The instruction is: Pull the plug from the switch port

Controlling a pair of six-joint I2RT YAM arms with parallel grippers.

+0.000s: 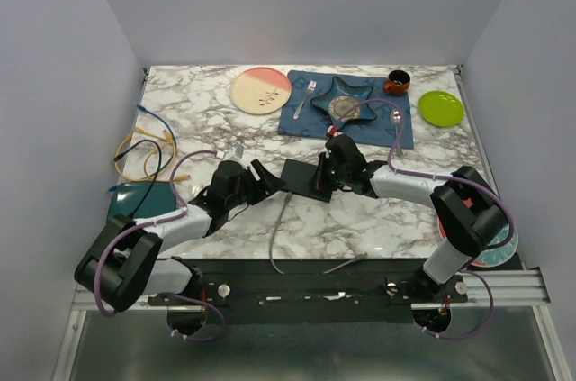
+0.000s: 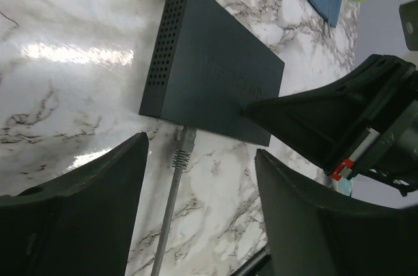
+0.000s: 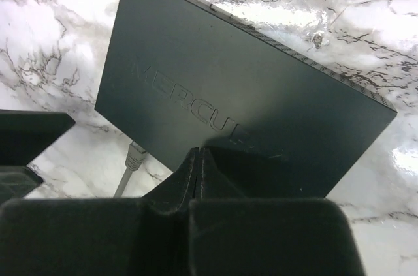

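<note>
Bracing the switch (image 1: 304, 177) for unplugging.
Right gripper (image 3: 197, 162), closed, seems to pin it to the desk (image 1: 360, 228); left gripper (image 2: 201, 155), open wide, faces the plug (image 2: 185, 139).

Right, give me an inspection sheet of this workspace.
Surface: marble table, glossy.
Job's things: switch lying flat; plug seated in its port.
Clutter: pink plate, fork, star dish, mug, green plate, blue placemat.
Pincers: left pincer open, facing the plug; right pincer shut, tip on the switch top.
Cables: grey cable leaves the plug; yellow cables loose at left.
Surroundings: plain walls.
</note>
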